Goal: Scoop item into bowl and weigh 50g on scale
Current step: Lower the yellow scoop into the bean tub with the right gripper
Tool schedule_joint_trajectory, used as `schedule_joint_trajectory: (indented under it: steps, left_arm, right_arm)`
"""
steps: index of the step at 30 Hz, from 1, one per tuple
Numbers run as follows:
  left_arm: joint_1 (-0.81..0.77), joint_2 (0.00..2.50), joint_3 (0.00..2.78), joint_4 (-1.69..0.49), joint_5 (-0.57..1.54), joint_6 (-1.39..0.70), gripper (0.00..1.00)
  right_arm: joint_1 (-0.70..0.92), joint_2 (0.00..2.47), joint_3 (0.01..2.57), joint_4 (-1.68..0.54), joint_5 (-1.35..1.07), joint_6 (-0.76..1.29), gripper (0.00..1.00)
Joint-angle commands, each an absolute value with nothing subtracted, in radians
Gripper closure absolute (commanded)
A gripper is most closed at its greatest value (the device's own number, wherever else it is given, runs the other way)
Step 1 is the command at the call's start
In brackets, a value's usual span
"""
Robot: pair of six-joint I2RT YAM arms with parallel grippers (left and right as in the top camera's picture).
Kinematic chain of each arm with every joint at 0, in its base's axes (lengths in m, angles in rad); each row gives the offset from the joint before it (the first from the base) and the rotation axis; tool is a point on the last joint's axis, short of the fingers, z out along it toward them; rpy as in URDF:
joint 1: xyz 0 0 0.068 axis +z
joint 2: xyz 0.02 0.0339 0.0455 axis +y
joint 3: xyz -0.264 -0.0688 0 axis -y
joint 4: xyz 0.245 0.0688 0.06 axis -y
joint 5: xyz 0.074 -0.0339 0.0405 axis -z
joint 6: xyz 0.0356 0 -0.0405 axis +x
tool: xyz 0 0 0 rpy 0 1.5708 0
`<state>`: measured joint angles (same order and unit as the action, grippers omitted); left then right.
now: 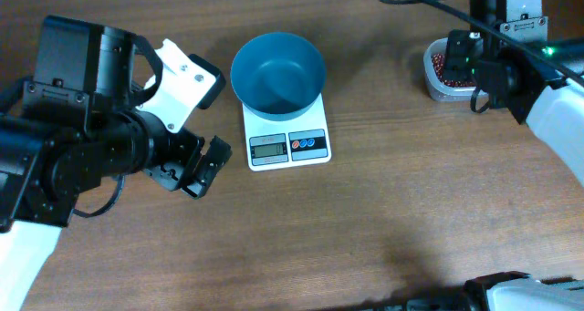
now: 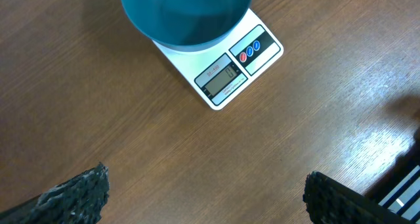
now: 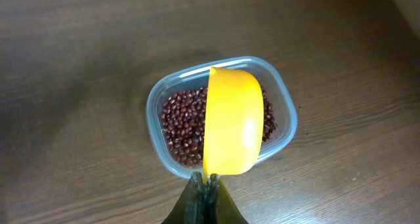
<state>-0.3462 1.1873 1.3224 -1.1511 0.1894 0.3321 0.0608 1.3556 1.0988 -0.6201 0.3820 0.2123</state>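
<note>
The teal-blue bowl (image 1: 277, 72) stands empty on the white scale (image 1: 287, 145); both also show in the left wrist view, the bowl (image 2: 186, 14) on the scale (image 2: 226, 76). The red-brown beans (image 3: 184, 122) lie in a clear tub (image 3: 161, 142) at the far right of the table (image 1: 440, 74). My right gripper (image 3: 209, 181) is shut on the handle of a yellow scoop (image 3: 233, 122), held on edge over the tub. My left gripper (image 2: 207, 198) is open and empty, over bare table left of the scale (image 1: 203, 165).
A black cable (image 1: 429, 5) runs along the back right. The wooden table (image 1: 365, 220) stretches in front of the scale. The right arm (image 1: 538, 92) reaches in from the right edge.
</note>
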Motion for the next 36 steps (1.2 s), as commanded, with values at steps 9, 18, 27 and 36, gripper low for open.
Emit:
schedule_joint_trajectory:
  steps: [9,18,27,36]
  left_arm:
    - [-0.35,1.179,1.338,-1.149,0.186,0.322,0.01]
    - [-0.35,1.179,1.338,-1.149,0.186,0.322,0.01]
    - [-0.35,1.179,1.338,-1.149,0.186,0.322,0.01]
    - [-0.35,1.179,1.338,-1.149,0.186,0.322,0.01]
  right_arm:
    - [0.014,1.546,1.116,-0.573,0.456,0.191,0.96]
    - [-0.068,1.594,1.116,-0.534,0.411,0.191,0.96]
    - [-0.069,1.706,1.116,-0.534,0.234,0.191,0.96]
    - [-0.142,1.707,1.117,-0.533,-0.094,0.336,0.96]
